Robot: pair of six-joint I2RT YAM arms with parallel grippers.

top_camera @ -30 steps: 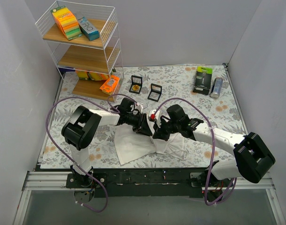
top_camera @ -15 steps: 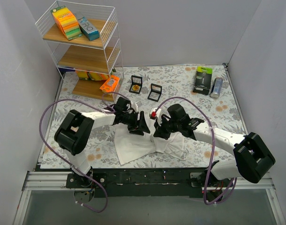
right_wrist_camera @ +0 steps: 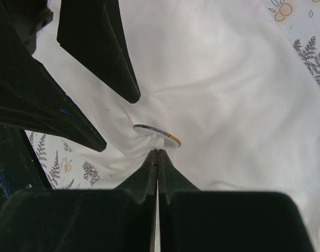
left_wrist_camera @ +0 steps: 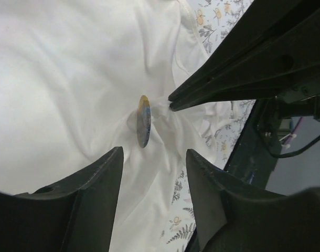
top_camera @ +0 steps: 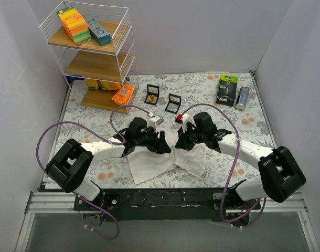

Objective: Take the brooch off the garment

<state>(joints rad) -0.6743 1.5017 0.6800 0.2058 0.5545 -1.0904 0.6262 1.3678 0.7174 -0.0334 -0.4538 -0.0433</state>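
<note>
The white garment (top_camera: 157,160) lies crumpled on the floral cloth in front of the arms. The round brooch (left_wrist_camera: 144,121) is pinned to it and stands edge-on; it also shows in the right wrist view (right_wrist_camera: 157,135). My right gripper (right_wrist_camera: 158,151) is shut on a pinch of garment cloth right behind the brooch, and in the top view (top_camera: 180,143) it is over the garment's middle. My left gripper (left_wrist_camera: 153,152) is open, its fingers on either side just short of the brooch; in the top view (top_camera: 163,143) it faces the right one. The top view hides the brooch.
A wire shelf rack (top_camera: 92,52) with boxes stands at the back left, an orange packet (top_camera: 123,95) at its foot. Two open black jewellery boxes (top_camera: 152,94) (top_camera: 173,103) sit behind the grippers. A green box (top_camera: 227,89) and a can (top_camera: 242,97) are at the back right.
The left arm's elbow has swung down and to the left while its open gripper stays pointed at the brooch. The right gripper has shifted slightly back, pulling the cloth with it.
</note>
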